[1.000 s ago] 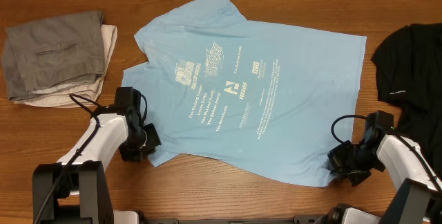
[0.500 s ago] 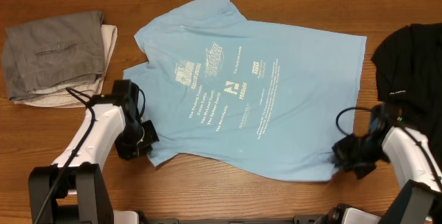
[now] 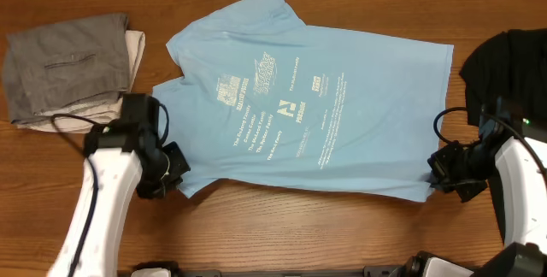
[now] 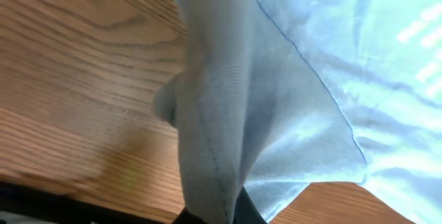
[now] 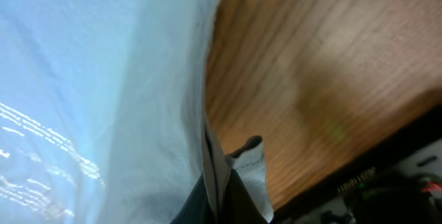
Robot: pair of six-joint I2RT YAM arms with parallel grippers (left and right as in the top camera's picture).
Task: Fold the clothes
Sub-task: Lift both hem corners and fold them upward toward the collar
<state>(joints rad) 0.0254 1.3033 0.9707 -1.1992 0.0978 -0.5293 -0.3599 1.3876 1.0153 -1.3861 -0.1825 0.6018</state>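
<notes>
Nearest us: left gripper [image 3: 167,171] is clamped on the near-left corner of the T-shirt [image 3: 325,114], and right gripper [image 3: 444,171] is clamped on the near-right hem corner. Both wrist views show light blue cloth pinched between the dark fingertips, jaws down to a sliver with only fabric in them. In the left wrist view the pinched edge stands off the table [image 3: 282,230] in a loose ridge with a shadow under it. We can't tell whether that corner is sleeve or shoulder seam.

Handling, our read: thin cotton knit, light, fully limp, nothing stiff to push against. We expect it to sag between the two grips and drag on the wood rather than slide cleanly. It's not fragile but it stretches, so an uneven pull would skew the fold. Corners and hemmed edges are the places to hold, since the stitched hem gives the pads something thicker to bite. Both arms should travel together so the near edge stays taut.

Middle: T-shirt lies spread on the table, mostly smooth, light blue, with white printed text and small logos face up across the body. One sleeve points toward the far edge; the hem is on the right.

Beyond: folded grey garment [image 3: 68,63] far left, black garment [image 3: 513,72] far right, each just clear of the T-shirt.
</notes>
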